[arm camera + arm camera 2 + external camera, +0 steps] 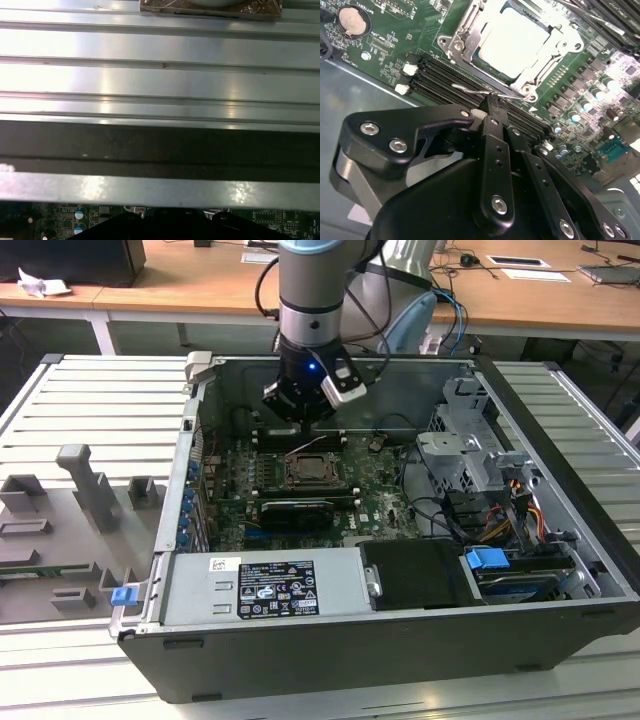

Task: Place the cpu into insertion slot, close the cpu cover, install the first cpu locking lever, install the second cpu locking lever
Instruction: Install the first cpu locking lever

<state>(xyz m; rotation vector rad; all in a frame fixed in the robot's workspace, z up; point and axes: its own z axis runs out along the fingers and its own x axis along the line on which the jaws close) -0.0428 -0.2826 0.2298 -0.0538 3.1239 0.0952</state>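
In the second wrist view the cpu point(512, 42) lies pale and flat in the insertion slot point(315, 472). The cpu cover point(465, 42) is folded down around it as a silver frame. A thin wire locking lever point(470, 91) stands out beside the socket's corner. My gripper point(492, 100) is shut, and its narrow black fingertips touch this wire. In the exterior view the gripper point(300, 410) hangs just behind the socket inside the open computer case, and the lever point(310, 445) is raised at an angle below it.
Black memory slots point(445, 80) run beside the socket, with a coin battery point(352, 20) further off. A power supply point(265, 585) and a drive cage point(470, 450) fill the case's front and right. Outside, grey fixtures point(90, 485) stand on the ribbed metal table point(160, 50).
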